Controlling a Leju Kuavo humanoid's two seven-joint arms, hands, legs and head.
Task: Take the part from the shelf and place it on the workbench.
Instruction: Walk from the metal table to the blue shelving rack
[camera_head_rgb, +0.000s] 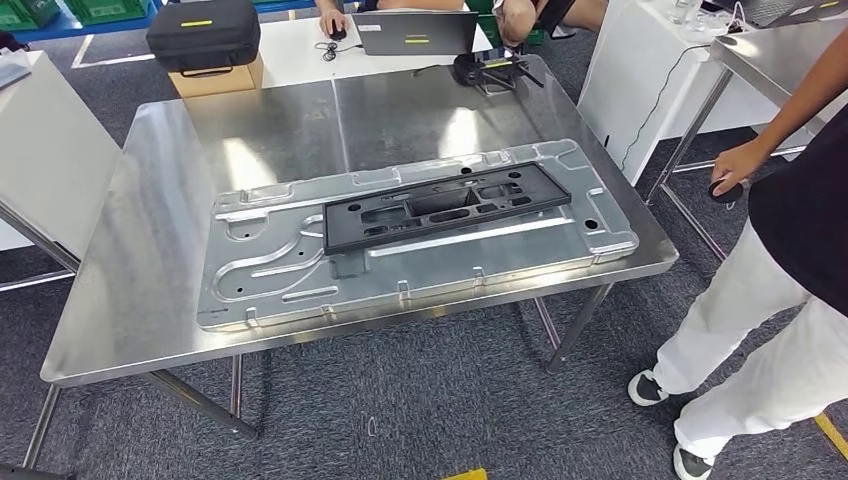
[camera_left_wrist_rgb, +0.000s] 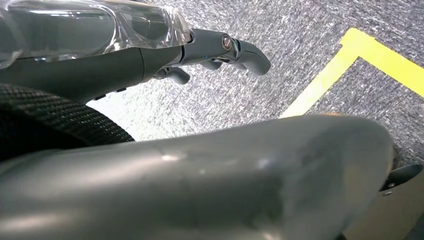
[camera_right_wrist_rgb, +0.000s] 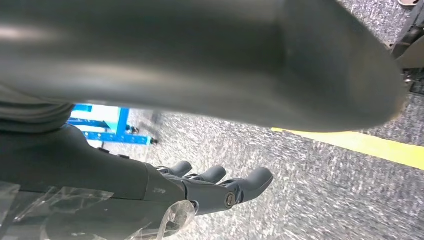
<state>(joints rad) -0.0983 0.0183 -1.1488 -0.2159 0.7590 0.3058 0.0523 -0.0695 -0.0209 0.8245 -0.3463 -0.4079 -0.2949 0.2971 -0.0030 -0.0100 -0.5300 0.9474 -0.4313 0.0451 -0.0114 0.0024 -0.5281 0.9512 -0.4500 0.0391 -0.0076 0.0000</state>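
Observation:
A long black plastic part (camera_head_rgb: 445, 204) with several rectangular cut-outs lies flat on a stamped silver metal panel (camera_head_rgb: 300, 275), which rests on the steel workbench (camera_head_rgb: 140, 260). In the left wrist view my left hand (camera_left_wrist_rgb: 220, 52) hangs over grey carpet with its fingers (camera_left_wrist_rgb: 250, 54) stretched out and nothing in it. In the right wrist view my right hand (camera_right_wrist_rgb: 220, 187) also hangs over the carpet, its fingers (camera_right_wrist_rgb: 255, 181) extended and empty.
A person in white trousers (camera_head_rgb: 760, 330) stands at the workbench's right, one hand (camera_head_rgb: 738, 165) near its corner. Behind it are a black case on a cardboard box (camera_head_rgb: 205, 45), a laptop (camera_head_rgb: 415, 32) and a small black device (camera_head_rgb: 490, 68). Yellow floor tape (camera_left_wrist_rgb: 340, 65) crosses the carpet.

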